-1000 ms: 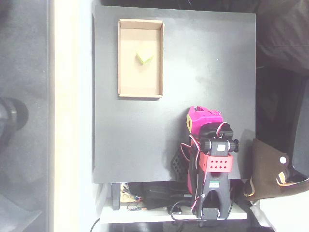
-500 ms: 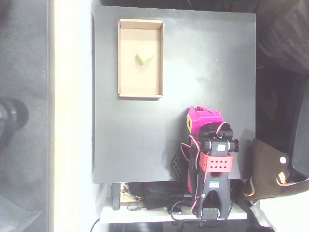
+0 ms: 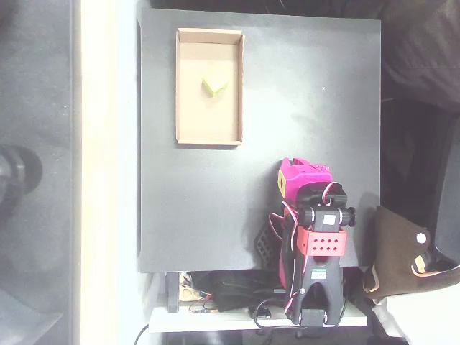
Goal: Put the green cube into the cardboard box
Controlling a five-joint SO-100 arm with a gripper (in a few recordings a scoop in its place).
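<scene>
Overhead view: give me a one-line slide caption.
Green cube lies inside the cardboard box on the black table; the pink arm sits folded, apart from the box.

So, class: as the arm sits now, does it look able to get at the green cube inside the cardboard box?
Probably yes. The green cube lies uncovered on the floor of the cardboard box, whose top is open, and bare black table lies between it and the folded arm. Actual reach cannot be confirmed.

Grn cube [image 3: 214, 87] inside cardboard box [image 3: 185, 108].
</scene>
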